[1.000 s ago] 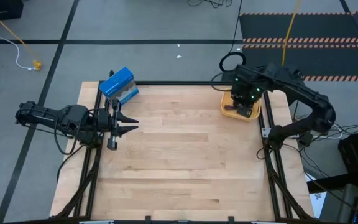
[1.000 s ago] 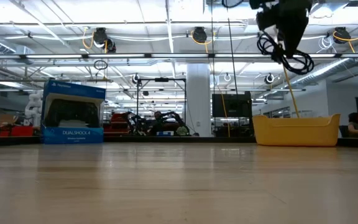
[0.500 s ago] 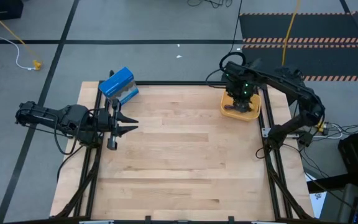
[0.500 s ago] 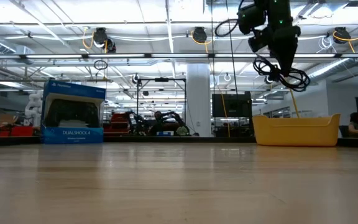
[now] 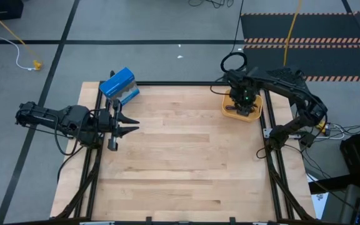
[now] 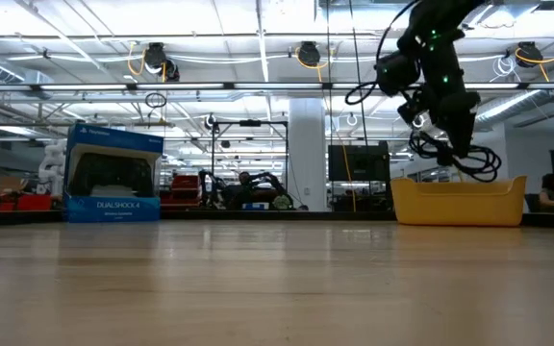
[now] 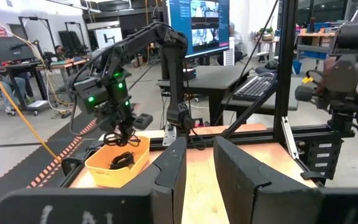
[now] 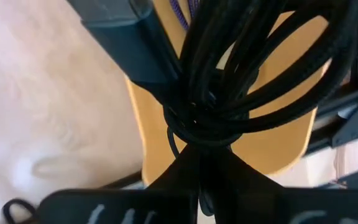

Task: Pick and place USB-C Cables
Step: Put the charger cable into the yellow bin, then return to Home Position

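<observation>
My right gripper (image 6: 445, 120) is shut on a black USB-C cable coil (image 6: 465, 156) right over the yellow bin (image 6: 460, 202), which stands at the table's far right corner (image 5: 230, 112). The coil's loops hang about level with the bin's rim. Another black cable (image 7: 123, 160) lies inside the bin, and a bit of the bluish-purple cable (image 8: 182, 9) shows there too. My left gripper (image 5: 127, 123) waits open at the table's left edge, touching nothing. My right gripper pinches the black cable coil between its two fingers where the strands bunch together (image 8: 197, 134). The fingers come from above, pointing down. The coil's loops (image 8: 253, 56) spread out below the fingers and hang over the bin's inside; whether they touch it I cannot tell.
A blue DualShock box (image 5: 119, 85) stands at the table's far left corner. A large black ring (image 5: 233, 62) of cable hangs from my right arm. The wide wooden tabletop (image 5: 180, 150) lies between the arms. People sit at desks in the room beyond.
My right gripper has come down toward the yellow bin with the black coil still in its shut fingers, tipping as it went. The coil, first well above the bin, now hangs at the bin's rim.
</observation>
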You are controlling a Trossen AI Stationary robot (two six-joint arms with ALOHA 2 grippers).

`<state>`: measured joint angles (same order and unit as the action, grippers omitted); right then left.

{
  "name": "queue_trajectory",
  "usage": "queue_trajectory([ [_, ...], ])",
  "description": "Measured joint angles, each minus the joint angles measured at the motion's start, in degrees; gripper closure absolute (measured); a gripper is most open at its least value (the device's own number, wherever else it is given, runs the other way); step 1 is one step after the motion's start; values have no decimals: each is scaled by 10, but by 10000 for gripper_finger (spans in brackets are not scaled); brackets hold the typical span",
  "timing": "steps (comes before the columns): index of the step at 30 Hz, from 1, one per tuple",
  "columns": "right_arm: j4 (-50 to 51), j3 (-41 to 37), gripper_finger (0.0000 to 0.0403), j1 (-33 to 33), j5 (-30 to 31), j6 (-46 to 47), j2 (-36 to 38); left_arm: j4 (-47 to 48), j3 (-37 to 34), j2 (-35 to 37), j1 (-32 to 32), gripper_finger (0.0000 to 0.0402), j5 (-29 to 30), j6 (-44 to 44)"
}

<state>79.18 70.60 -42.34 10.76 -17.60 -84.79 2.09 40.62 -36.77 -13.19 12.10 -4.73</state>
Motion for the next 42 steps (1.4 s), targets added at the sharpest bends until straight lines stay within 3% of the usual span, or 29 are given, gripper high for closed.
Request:
queue_trajectory([
  [17, -104, -86, 395, -39, 17, -30, 0, -28, 0, -34, 0, 316, 0, -8],
  [31, -114, -87, 280, -35, 27, -6, 0, -27, 0, -35, 0, 316, 0, -10],
  [42, -119, -87, 261, 25, 26, 55, 102, -17, 0, -35, 0, 316, 0, -11],
])
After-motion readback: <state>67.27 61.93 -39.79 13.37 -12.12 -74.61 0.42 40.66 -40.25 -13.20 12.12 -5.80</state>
